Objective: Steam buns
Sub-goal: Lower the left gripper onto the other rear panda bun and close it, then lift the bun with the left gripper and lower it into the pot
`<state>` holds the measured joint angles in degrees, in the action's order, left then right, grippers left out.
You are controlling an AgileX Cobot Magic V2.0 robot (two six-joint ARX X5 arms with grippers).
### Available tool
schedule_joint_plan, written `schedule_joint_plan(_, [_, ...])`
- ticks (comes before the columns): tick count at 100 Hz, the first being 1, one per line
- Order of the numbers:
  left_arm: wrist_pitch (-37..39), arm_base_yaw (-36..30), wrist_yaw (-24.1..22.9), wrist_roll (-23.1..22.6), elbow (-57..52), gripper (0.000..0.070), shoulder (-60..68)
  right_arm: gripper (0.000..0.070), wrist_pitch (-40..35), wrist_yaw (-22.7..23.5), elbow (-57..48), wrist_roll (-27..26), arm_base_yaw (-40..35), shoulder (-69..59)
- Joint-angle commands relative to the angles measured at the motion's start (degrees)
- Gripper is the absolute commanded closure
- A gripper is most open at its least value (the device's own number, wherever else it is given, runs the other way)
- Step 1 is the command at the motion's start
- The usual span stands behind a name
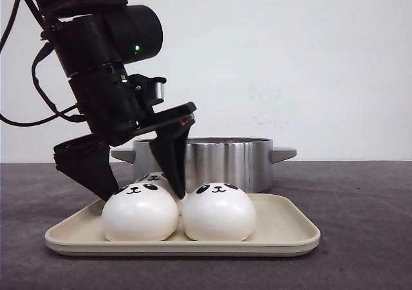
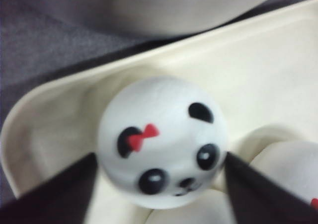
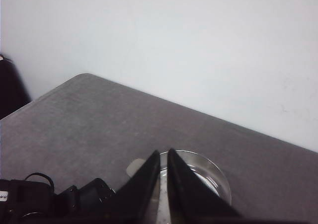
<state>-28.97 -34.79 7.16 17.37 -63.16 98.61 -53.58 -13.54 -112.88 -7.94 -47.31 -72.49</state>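
Note:
Three white panda-faced buns show on a cream tray [image 1: 286, 229]: one front left [image 1: 140, 214], one front right [image 1: 219, 213], and a third [image 1: 152, 177] behind them, mostly hidden. In the left wrist view that rear bun [image 2: 164, 134] wears a red bow on one ear. My left gripper [image 1: 144, 195] [image 2: 159, 157] is open and lowered over it, a black finger close on each side. The right gripper [image 3: 164, 152] is shut and empty, high above the table, and does not show in the front view.
A steel pot [image 1: 219, 161] [image 3: 208, 177] with side handles stands just behind the tray, open-topped. Part of a neighbouring bun [image 2: 290, 169] lies beside the left gripper's finger. Grey tabletop surrounds the tray, with a white wall behind.

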Motion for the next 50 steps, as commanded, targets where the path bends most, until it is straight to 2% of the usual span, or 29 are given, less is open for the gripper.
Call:
schedule_joint_plan(1, [-0.15,-0.48,-0.04,0.00,-1.51,0.0686,0.72,0.0684,0.79,0.00,-1.29,-0.72,-0.63,-0.46])
schedule_joint_plan(28, [-2.10,-0.98,-0.04,-0.42,-5.75,0.0689,-2.67,0.0684,0.63,0.02,-1.29,-0.72,-0.63,-0.46])
schedule_joint_plan(50, [-4.94,-2.93,2.03,-1.75,-7.93,0.0689,-11.96,0.0684,0.39,0.02,-1.29,-0.70,-0.63,-0.46])
